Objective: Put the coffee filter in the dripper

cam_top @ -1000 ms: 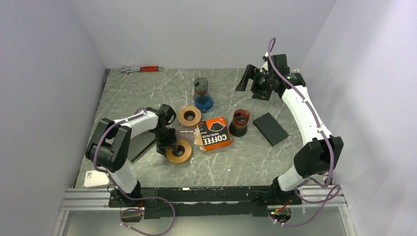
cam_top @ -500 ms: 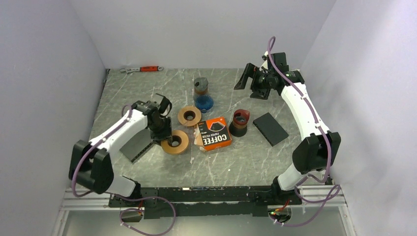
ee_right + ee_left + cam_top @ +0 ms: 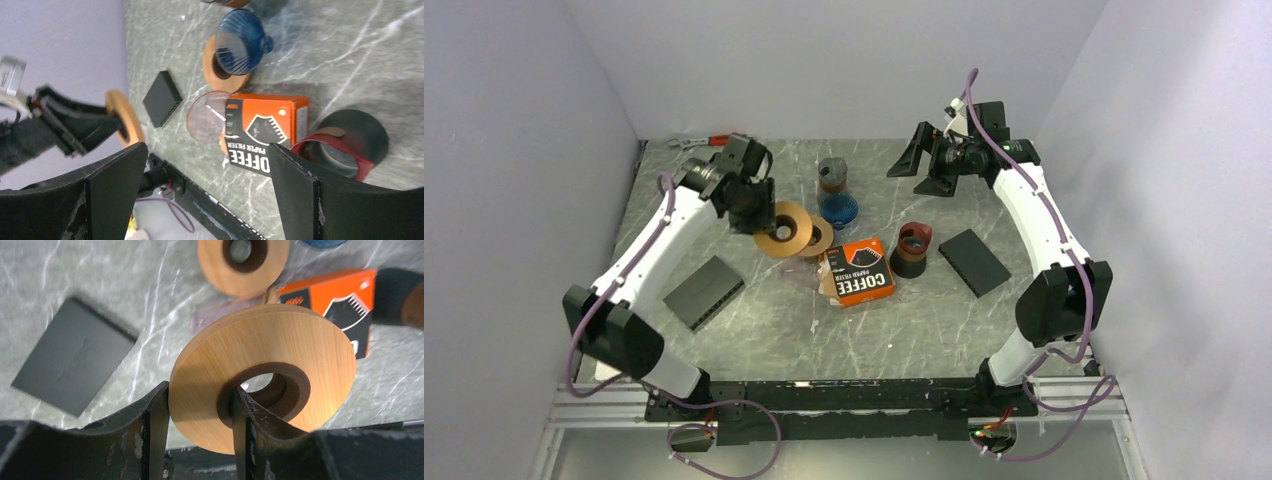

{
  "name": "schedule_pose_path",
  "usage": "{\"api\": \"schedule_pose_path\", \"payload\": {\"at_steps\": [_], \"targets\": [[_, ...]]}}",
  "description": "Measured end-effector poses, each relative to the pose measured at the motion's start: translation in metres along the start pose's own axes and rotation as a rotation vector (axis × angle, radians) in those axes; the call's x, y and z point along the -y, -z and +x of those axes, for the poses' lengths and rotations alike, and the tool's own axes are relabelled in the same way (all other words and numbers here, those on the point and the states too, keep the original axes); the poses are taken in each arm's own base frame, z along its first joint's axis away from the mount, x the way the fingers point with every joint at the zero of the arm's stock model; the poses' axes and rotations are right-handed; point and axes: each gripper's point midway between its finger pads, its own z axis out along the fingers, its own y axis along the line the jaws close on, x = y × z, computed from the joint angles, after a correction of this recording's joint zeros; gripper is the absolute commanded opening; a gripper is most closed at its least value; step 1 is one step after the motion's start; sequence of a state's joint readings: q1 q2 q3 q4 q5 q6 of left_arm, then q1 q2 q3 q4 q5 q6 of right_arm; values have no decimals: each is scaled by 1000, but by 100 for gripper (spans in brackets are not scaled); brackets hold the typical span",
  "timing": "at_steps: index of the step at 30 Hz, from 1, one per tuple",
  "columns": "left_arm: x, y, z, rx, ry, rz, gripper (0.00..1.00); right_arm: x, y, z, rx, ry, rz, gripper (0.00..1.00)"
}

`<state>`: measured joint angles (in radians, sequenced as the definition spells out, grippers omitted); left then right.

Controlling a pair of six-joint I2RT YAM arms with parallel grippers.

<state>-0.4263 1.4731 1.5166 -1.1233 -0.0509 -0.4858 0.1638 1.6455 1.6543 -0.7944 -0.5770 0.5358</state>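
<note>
Wooden ring (image 3: 260,345) pinched rim-to-hole by L gripper (image 3: 197,402), R gripper (image 3: 206,155) wide, empty; should set ring flat, clear of filter box (image 3: 861,271)

I see a red-handled metal wrench (image 3: 714,141) far left, a flat dark grey slab (image 3: 704,291) near left, and a matching slab (image 3: 975,262) right.

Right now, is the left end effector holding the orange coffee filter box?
No, the left end effector pinches a wooden ring; the coffee filter box lies on the table.
</note>
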Motion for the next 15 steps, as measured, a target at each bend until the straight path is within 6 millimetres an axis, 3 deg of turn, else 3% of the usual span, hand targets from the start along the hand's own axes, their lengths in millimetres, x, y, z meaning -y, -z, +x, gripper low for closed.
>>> {"api": "schedule_pose_path", "payload": {"at_steps": [6,10,15], "targets": [[34,-21,-45,47,-24,61,42,-18,-2,13,-68,-25,-133,81],[63,-34,-57,50,-50,116,43,-25,-7,29,-139,-90,-223,75],[95,-33,-60,57,-85,187,43,-34,-11,45,-213,-151,-321,71]]}}
